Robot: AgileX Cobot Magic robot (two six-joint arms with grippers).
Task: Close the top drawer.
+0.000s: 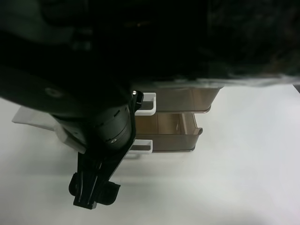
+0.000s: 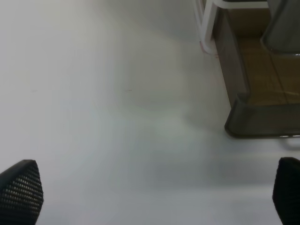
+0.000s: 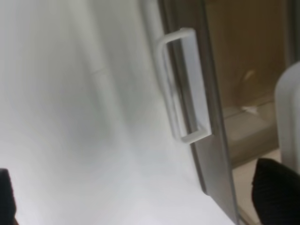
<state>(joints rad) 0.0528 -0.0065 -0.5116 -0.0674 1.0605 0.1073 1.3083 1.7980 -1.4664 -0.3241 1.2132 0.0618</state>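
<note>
Top drawer (image 3: 213,159) — smoky-brown translucent plastic, wide white loop handle (image 3: 168,89), pulled out, interior showing

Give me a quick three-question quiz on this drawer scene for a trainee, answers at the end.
1. True or false: the right gripper is clamped on the white handle.
2. The drawer behind that handle is: A smoky brown, B bright red, C blue.
3. Fill in: between the fingers of the left gripper there is only the bare white ____.

Key: 1 false, it is open and apart from the handle. 2 A. 3 table.
</note>
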